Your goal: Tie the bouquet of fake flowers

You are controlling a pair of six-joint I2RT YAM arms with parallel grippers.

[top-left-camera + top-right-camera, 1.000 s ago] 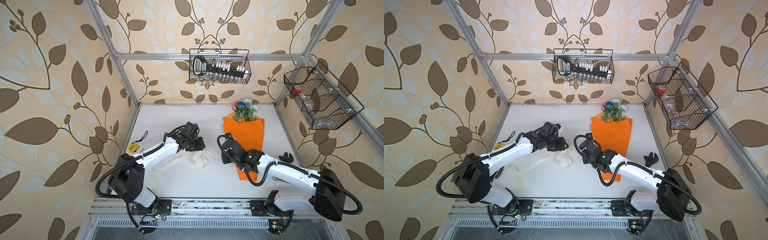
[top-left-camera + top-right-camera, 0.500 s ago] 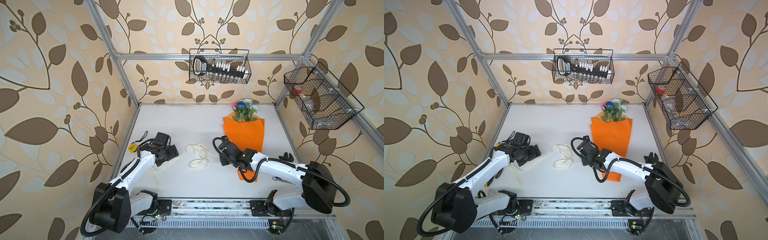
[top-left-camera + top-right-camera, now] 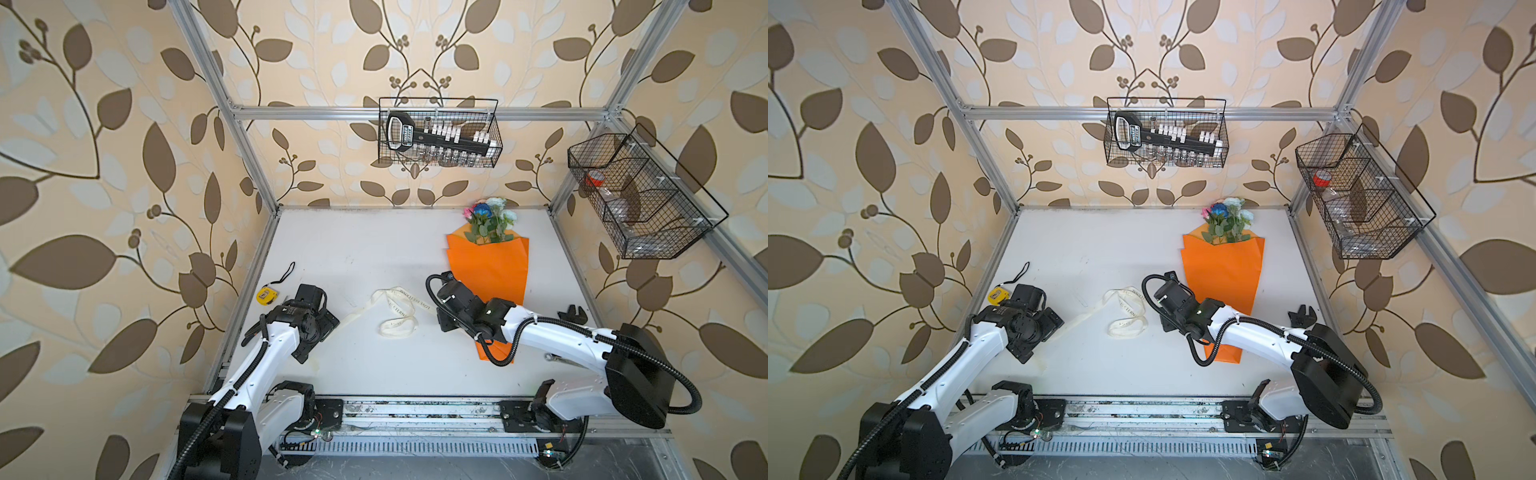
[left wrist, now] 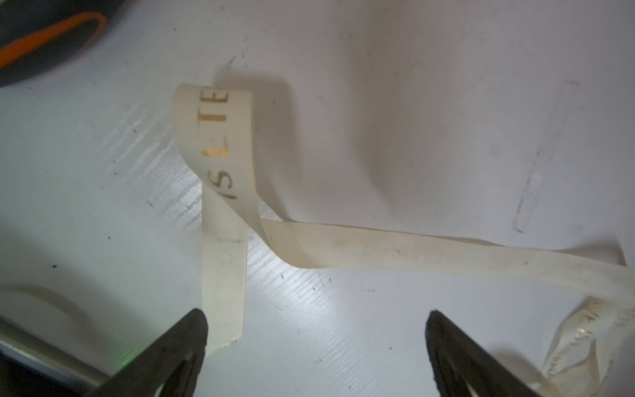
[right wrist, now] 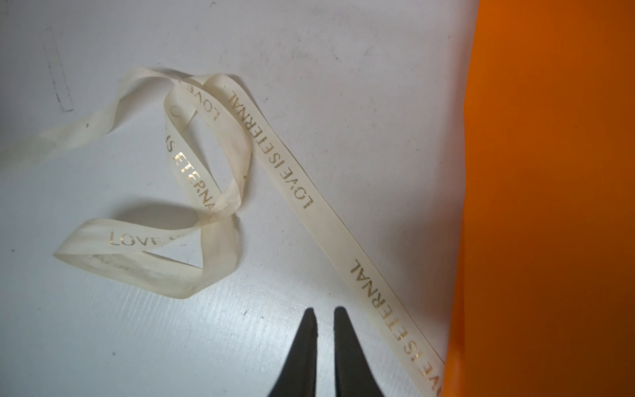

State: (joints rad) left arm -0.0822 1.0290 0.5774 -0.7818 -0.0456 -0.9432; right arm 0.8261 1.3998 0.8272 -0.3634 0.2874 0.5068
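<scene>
The bouquet of fake flowers [image 3: 488,218] [image 3: 1225,220] lies at the back right of the white table, its stems inside flat orange wrapping paper [image 3: 490,266] [image 3: 1223,270] [image 5: 549,172]. A cream ribbon [image 3: 395,309] [image 3: 1127,309] [image 5: 299,192] [image 4: 412,254] with gold lettering lies loose and looped left of the paper. My left gripper [image 3: 326,324] [image 4: 316,323] is open wide over the ribbon's left end, which lies flat beside one finger [image 4: 192,330]. My right gripper [image 3: 444,322] [image 5: 324,316] hovers by the paper's left edge, barely open, empty, with the ribbon beside it.
A yellow tape measure [image 3: 267,294] lies at the table's left edge. A black tool [image 3: 573,313] lies at the right edge. Wire baskets hang on the back wall [image 3: 438,133] and on the right wall [image 3: 640,195]. A black-and-orange thing [image 4: 51,37] sits near the left gripper.
The left arm drew back to the left front, and its gripper opened and let go of the ribbon. The right gripper's jaws parted slightly. The ribbon now lies loose on the table.
</scene>
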